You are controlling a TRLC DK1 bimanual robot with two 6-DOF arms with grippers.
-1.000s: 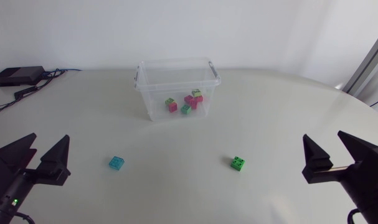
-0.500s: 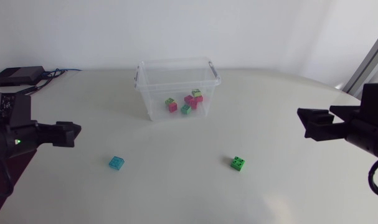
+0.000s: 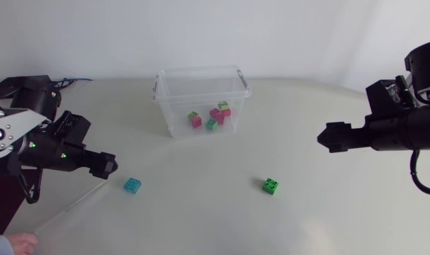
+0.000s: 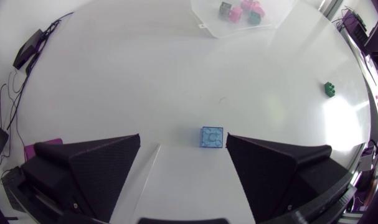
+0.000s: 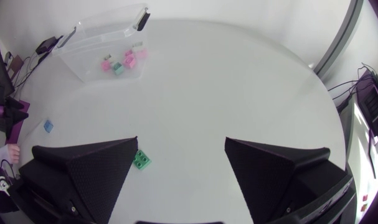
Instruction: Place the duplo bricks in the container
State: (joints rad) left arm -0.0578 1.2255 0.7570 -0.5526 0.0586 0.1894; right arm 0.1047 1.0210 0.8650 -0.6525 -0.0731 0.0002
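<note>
Duplo bricks (image 3: pixel 218 113) look small, rigid and light, with smooth, probably slick walls. A pinch across two flat opposite sides, below the studs, should hold best. One blue brick (image 4: pixel 212 137) lies near the counter's (image 3: pixel 200 219) front-left edge, just ahead of the spread left claw (image 4: pixel 183 137). One green brick (image 5: pixel 141 159) sits front-right, beneath the spread, empty right claw (image 5: pixel 181 139). The rest lie in the container (image 3: pixel 173 117) near the far edge.
</note>
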